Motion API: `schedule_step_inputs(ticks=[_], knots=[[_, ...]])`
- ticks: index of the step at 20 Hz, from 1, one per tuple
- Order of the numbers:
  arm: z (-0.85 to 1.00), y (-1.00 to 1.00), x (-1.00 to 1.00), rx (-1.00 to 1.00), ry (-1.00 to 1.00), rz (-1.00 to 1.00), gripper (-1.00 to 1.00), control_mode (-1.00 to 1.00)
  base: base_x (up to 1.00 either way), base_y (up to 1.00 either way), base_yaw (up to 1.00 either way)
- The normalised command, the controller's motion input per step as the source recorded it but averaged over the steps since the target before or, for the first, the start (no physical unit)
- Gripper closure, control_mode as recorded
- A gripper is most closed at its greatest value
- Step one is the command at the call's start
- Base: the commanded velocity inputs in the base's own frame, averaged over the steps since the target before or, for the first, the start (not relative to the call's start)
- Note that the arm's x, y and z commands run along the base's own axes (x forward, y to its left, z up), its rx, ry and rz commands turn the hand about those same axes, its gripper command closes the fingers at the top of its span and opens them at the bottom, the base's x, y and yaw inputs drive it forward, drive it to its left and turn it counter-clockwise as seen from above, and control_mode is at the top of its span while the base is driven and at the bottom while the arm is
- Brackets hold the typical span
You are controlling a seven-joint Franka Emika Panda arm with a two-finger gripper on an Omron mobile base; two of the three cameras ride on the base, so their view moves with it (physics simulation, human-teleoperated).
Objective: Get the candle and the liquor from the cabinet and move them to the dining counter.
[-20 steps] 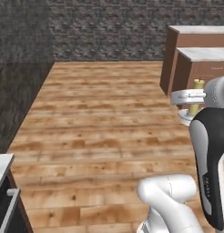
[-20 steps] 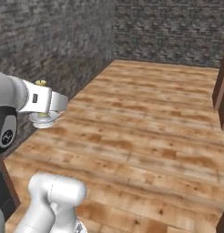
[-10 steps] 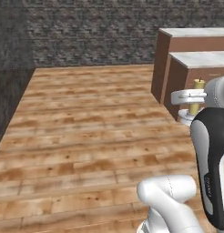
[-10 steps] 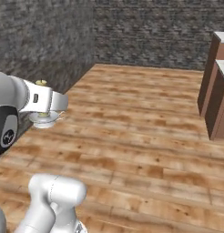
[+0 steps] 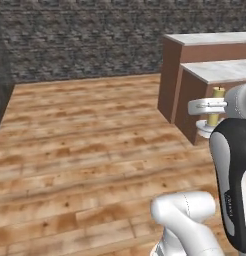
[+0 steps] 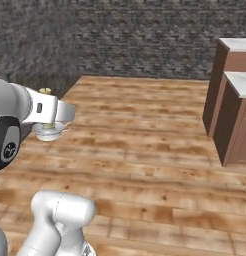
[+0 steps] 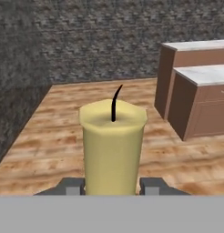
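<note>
Hand view: a short pale-yellow wax candle (image 7: 113, 148) with a black wick stands upright at lower centre, clamped between the two dark fingers (image 7: 72, 186), which are partly spread and press its sides. In the left base view, the candle (image 5: 214, 106) on its small round silvery dish sits at the right edge, held above the wooden plank floor (image 5: 85, 145). At upper right stand brown wood counters (image 5: 215, 75) with white marble tops, before a dark stone wall (image 5: 80, 40).

candle (image 7: 113, 148) base hidden, counter (image 5: 220, 70) cropped
</note>
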Motion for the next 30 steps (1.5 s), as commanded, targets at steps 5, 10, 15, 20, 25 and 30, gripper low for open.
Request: schedule_step_inputs(ticks=[5, 10, 15, 20, 25, 30], knots=[[0.0, 0.0, 0.0, 0.0, 0.0, 0.0, 1.0, 1.0, 1.0, 0.47, -0.27], [0.0, 0.0, 0.0, 0.0, 0.0, 0.0, 1.0, 1.0, 1.0, 0.61, -0.28], [0.0, 0.0, 0.0, 0.0, 0.0, 0.0, 1.0, 1.0, 1.0, 0.82, -0.31], [0.0, 0.0, 0.0, 0.0, 0.0, 0.0, 1.0, 1.0, 1.0, 0.95, -0.31], [0.0, 0.0, 0.0, 0.0, 0.0, 0.0, 1.0, 1.0, 1.0, 1.0, -0.29], [0.0, 0.0, 0.0, 0.0, 0.0, 0.0, 1.0, 1.0, 1.0, 1.0, -0.28]])
